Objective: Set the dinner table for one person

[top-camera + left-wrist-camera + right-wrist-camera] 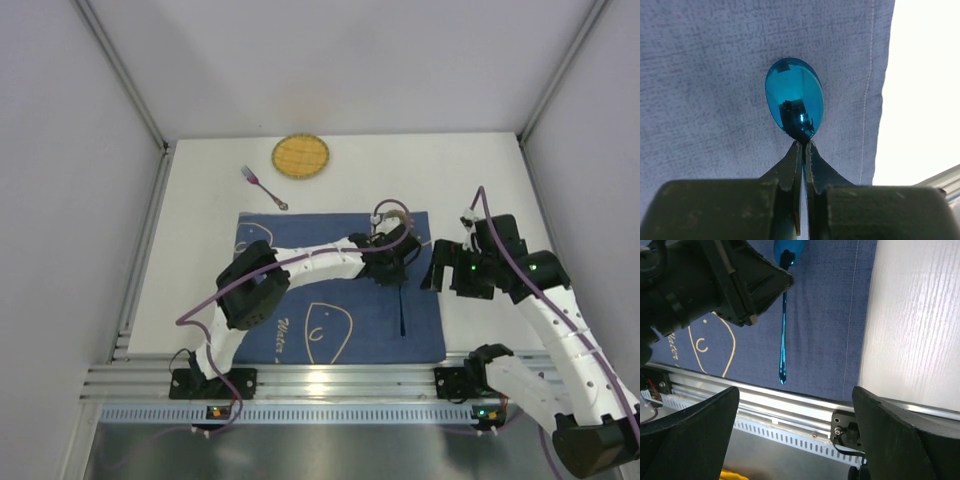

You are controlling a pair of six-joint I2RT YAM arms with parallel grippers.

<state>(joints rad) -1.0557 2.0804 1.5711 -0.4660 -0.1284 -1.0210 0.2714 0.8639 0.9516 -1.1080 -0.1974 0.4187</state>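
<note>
The blue spoon (pixel 794 100) is clamped at its neck by the left claw (pixel 803 150), the handle reaching out toward the mat's near edge; the right claw (pixel 795 395) is held apart above the desk (pixel 910 315).

left arm (pixel 310 265) lies across the placemat (pixel 300 335), barring its middle, left pincer (pixel 803 145) and blue spoon (pixel 794 97) fill the mat's right side, right pincer (pixel 795 392) hangs just beside them, bare surface (pixel 195 240) lies open at left and far right, fork (pixel 263 187) and yellow plate (pixel 300 156) occupy the far strip
</note>
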